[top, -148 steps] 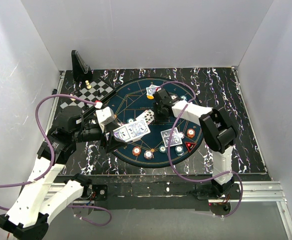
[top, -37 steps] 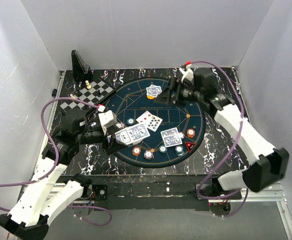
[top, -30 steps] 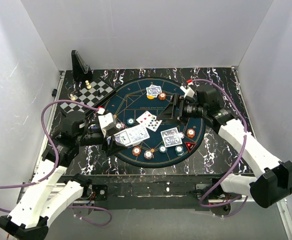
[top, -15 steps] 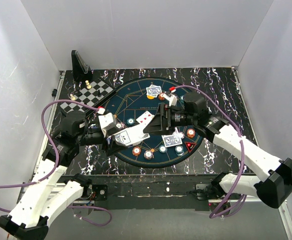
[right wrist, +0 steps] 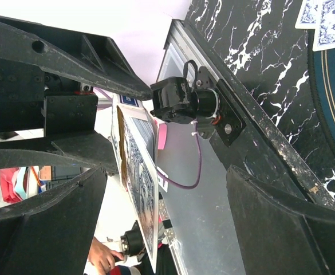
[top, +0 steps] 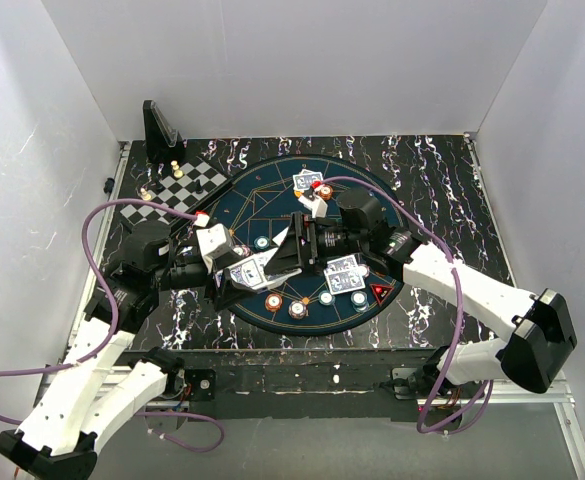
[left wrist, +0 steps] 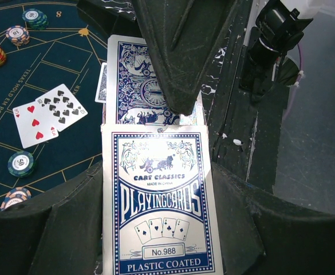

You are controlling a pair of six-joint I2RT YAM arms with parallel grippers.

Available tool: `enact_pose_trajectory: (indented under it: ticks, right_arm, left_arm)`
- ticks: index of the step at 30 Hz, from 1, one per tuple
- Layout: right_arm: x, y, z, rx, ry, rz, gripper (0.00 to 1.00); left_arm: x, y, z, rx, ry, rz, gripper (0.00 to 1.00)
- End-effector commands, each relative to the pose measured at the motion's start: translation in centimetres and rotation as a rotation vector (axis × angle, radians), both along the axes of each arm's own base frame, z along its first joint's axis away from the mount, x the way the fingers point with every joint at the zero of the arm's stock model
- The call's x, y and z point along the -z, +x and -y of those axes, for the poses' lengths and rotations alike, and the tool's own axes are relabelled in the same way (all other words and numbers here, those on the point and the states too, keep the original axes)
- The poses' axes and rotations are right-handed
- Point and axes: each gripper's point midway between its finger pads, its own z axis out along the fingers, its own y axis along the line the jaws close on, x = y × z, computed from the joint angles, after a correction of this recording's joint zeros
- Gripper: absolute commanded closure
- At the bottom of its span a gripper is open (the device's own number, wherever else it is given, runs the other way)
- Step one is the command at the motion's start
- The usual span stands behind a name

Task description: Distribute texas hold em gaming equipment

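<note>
Change, right pincer (top: 275,262): 1.3 s ago it was over the far-right rim of the mat (top: 267,200), and 0.5 s ago over mid-mat. It is now at the right end of the card box (left wrist: 158,212).
Change, left pincer (left wrist: 156,169): none seen; same pose and same grip.
Change, face-up cards (left wrist: 50,113): now hidden under the right arm (top: 442,275) in the top view. The left wrist view shows them lying on the mat.
Left pincer, state: clenched on the card box, one finger along each long edge.
Right pincer, state: released, with the fingers wide apart on either side of the card (left wrist: 127,80). Whether they touch it cannot be told.
Card box, place: held above the near-left part of the mat, off the desk (top: 452,200).
Card box, long axis: left to right, with the right end a little farther; printed face up.
Card box, pointing: the open end faces right, toward the right pincer. The blue-backed card pokes out there on the same axis.
Chips (top: 273,301): on the mat, just near of the box.
</note>
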Motion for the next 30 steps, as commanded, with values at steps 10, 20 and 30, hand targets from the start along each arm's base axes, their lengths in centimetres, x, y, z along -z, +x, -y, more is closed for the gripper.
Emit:
enact_pose_trajectory:
  ticks: [10, 20, 30]
  right_arm:
    - [-1.2, 0.6, -0.3, 0.039, 0.059, 0.019, 0.21]
    - [-0.6, 1.3, 1.3, 0.093, 0.023, 0.007, 0.39]
    - [-0.3, 1.3, 2.5, 0.111, 0.001, 0.011, 0.43]
  left_arm:
    - [-3.0, -0.2, 0.5, 0.019, -0.070, 0.040, 1.00]
    - [-3.2, -0.3, 0.4, 0.015, -0.075, 0.049, 1.00]
    - [-3.8, -0.3, 0.4, 0.013, -0.090, 0.052, 1.00]
